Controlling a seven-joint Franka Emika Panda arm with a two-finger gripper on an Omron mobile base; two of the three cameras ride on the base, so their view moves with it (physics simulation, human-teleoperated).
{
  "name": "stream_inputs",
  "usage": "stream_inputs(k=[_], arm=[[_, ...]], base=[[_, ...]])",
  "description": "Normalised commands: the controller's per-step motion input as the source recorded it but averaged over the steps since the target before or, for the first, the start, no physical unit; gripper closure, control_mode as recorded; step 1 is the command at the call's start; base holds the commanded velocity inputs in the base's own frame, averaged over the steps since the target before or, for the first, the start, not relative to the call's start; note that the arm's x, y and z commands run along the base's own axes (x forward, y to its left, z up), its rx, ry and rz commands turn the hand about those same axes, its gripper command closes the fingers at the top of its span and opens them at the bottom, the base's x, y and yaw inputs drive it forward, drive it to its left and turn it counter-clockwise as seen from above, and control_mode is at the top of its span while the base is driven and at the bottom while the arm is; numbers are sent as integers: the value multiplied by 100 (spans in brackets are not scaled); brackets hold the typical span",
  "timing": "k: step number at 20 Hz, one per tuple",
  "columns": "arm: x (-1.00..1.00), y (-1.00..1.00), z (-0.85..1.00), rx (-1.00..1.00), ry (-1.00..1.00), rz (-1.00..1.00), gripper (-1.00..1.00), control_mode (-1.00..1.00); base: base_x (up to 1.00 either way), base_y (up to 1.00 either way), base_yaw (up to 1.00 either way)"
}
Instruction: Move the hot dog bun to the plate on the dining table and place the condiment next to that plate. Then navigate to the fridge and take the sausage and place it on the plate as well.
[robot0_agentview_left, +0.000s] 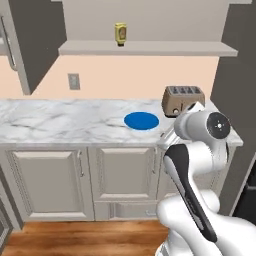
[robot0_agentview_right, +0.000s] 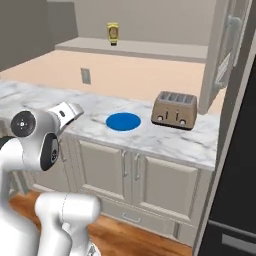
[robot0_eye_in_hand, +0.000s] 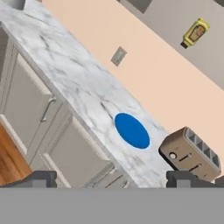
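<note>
Hand view shows the gripper (robot0_eye_in_hand: 111, 178) spread wide, empty; the condiment (robot0_eye_in_hand: 195, 32) on the shelf (robot0_agentview_left: 165, 48) looks light, slick; best pinched mid-body.

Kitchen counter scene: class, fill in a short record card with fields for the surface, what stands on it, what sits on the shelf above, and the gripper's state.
surface: marble wall counter over pale cabinets
on counter: blue plate, lying flat; toaster to its right, apart from it
on shelf above: condiment, a yellow squeeze bottle, upright
wall: grey outlet on the peach backsplash
gripper: open, holding nothing, short of the counter
hot dog bun: not yet found here
</note>
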Motion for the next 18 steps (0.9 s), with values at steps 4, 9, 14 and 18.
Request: stream_inputs(k=[4,9,14,18], arm=[[0,0,0,0,0,0,-100,100],[0,0,0,0,0,0,-100,100],[0,0,0,0,0,0,-100,100],[0,0,0,0,0,0,-100,100]], base=[[65,49,-34],[66,28,-28],[71,17,-19],[62,21,-13]])
